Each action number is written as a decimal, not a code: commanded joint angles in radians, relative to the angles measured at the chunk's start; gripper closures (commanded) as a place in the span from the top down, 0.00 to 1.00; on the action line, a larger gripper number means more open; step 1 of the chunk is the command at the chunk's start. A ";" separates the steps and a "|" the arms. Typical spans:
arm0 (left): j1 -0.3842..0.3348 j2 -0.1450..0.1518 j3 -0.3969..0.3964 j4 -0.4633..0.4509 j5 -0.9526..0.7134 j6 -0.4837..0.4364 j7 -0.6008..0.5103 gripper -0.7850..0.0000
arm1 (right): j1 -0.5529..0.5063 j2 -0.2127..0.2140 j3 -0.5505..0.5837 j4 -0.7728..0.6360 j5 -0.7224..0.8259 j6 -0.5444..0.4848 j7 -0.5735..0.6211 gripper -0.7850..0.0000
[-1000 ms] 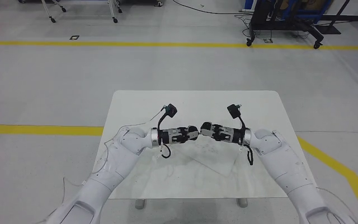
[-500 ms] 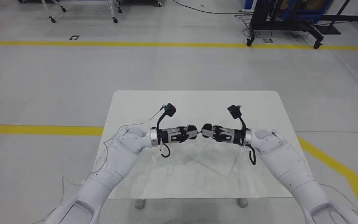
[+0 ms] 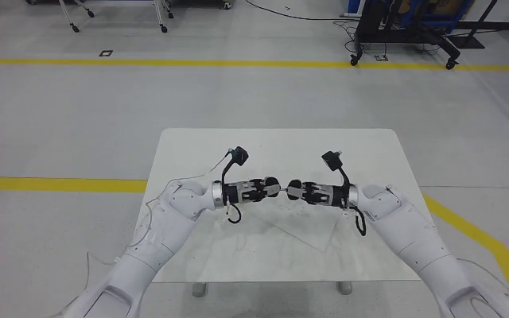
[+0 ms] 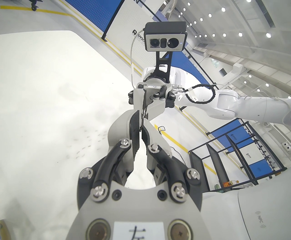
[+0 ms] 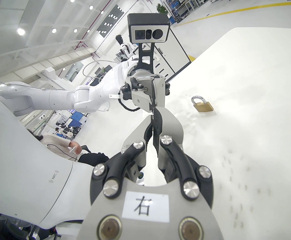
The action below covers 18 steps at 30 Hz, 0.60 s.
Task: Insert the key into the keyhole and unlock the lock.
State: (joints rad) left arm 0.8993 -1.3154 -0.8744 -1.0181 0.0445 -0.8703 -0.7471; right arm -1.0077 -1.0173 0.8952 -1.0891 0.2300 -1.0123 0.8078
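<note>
**Points you cannot confirm.** The left gripper (image 4: 141,120) has its ribbed pads (image 4: 135,131) pressed together, and so has the right gripper (image 5: 154,120). The two meet tip to tip in the air. A thin dark sliver runs through the joint where the tips meet. It is too small to identify, so you cannot tell whether either pair of pads pinches the key or only bare rubber. In the top view the meeting point reads as a knot of black and silver parts, and the arms (image 3: 191,199) and wrist cameras (image 3: 238,153) cover the table beneath them.

**Task object.** Find the padlock (image 5: 202,105) in the right wrist view. It lies flat on the table (image 3: 358,151) and has a brass body and a silver shackle. You cannot make out the keyhole. Both grippers hang above the tabletop, near the padlock, higher than it and apart from it.

**Surface.** The tabletop is white and matte. Small dark scuffs are scattered near the padlock, and more trail away from it across the surface.

**Room.** Well away from the padlock you see a pale grey floor (image 3: 119,111) with yellow lines (image 3: 238,61). There are also blue panels (image 4: 91,11) and rows of ceiling lights (image 4: 224,34).
</note>
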 commanded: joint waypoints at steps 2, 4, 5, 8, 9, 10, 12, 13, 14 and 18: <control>-0.001 0.003 -0.008 0.004 -0.011 0.001 0.006 1.00 | -0.002 0.005 0.000 -0.006 0.012 0.000 0.000 0.00; 0.002 0.006 -0.019 0.007 -0.016 -0.002 0.021 1.00 | -0.005 0.009 0.005 -0.010 0.020 0.000 0.000 0.00; 0.008 0.008 -0.027 0.008 -0.037 -0.008 0.032 1.00 | -0.007 0.011 0.009 -0.012 0.025 0.000 0.000 0.00; 0.025 0.015 -0.054 0.017 -0.108 -0.029 0.042 1.00 | -0.015 0.019 0.034 -0.017 0.039 0.000 0.000 0.00; 0.030 0.019 -0.064 0.020 -0.124 -0.035 0.040 1.00 | -0.019 0.022 0.047 -0.018 0.043 0.000 0.000 0.00; 0.031 0.025 -0.078 0.029 -0.122 -0.035 0.038 1.00 | -0.024 0.025 0.064 -0.018 0.050 0.000 -0.002 0.00; 0.034 0.038 -0.113 0.043 -0.078 -0.009 0.053 1.00 | -0.039 0.031 0.098 -0.025 0.056 0.000 -0.007 0.00; 0.036 0.045 -0.131 0.045 -0.035 0.023 0.072 1.00 | -0.049 0.034 0.113 -0.031 0.057 0.000 -0.005 0.00; 0.037 0.053 -0.151 0.042 0.033 0.069 0.101 1.00 | -0.057 0.037 0.128 -0.034 0.055 0.000 -0.004 0.00; 0.084 0.081 -0.197 -0.047 0.295 0.181 0.187 1.00 | -0.080 0.040 0.165 -0.047 0.057 0.000 -0.003 0.00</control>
State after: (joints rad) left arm 0.9662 -1.2428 -1.0594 -1.0333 0.2345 -0.7248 -0.5806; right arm -1.0833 -0.9769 1.0523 -1.1339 0.2846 -1.0123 0.8058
